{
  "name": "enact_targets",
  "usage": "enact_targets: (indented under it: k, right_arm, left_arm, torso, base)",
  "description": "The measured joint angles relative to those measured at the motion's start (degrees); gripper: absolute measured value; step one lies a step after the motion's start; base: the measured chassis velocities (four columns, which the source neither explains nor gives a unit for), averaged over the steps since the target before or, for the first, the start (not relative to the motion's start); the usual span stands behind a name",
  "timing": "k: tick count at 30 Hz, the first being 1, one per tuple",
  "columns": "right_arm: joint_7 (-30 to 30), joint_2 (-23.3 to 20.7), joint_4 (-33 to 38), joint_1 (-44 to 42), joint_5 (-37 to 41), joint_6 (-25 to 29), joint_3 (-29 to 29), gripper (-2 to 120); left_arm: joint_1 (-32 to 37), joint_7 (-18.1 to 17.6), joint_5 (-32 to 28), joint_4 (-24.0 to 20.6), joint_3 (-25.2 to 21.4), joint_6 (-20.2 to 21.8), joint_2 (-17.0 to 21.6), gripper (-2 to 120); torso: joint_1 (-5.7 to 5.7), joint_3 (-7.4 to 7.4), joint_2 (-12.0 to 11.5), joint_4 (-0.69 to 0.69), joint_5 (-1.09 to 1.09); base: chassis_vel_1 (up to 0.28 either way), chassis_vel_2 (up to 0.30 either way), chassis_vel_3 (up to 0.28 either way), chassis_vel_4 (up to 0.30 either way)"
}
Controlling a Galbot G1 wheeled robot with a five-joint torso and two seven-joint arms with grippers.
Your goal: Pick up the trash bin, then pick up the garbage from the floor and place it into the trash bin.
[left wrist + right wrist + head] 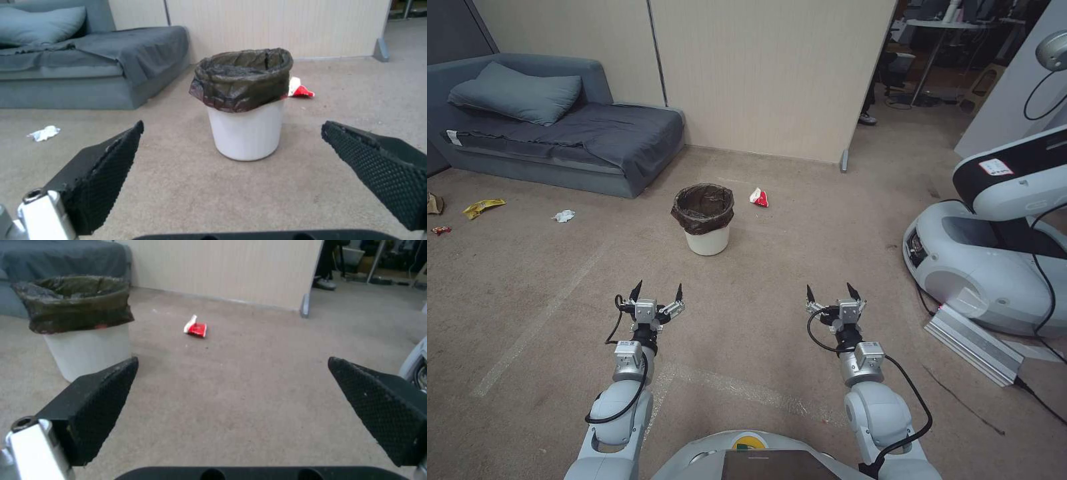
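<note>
The trash bin point(706, 219), a white bucket lined with a dark bag, stands upright on the carpet ahead of me, also seen at close range as the trash bin point(245, 103) and trash bin point(84, 323). Garbage lies around it: a red-and-white packet point(759, 197) just right of the bin, packet point(195, 328), packet point(301, 88); a white tissue point(564, 215), tissue point(44, 133); a yellow wrapper point(483, 207) and a small red scrap point(440, 230) at far left. My left gripper point(657, 292) and right gripper point(832, 293) hover open, short of the bin, holding nothing.
A grey sofa point(554, 130) with a pillow stands at the back left. A beige partition wall point(767, 73) lies behind the bin. Another white robot base point(994, 253) and a metal rail point(974, 343) occupy the right side. A brown scrap point(434, 203) lies at the left edge.
</note>
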Motion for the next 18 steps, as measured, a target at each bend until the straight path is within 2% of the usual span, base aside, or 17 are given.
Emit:
enact_targets:
  k: [18]
  right_arm:
    - [0.0,0.0,0.0,0.0,0.0,0.0,0.0,100]
  left_arm:
    - [0.0,0.0,0.0,0.0,0.0,0.0,0.0,100]
  torso:
    - [0.0,0.0,0.0,0.0,0.0]
  base:
    - [0.0,0.0,0.0,0.0]
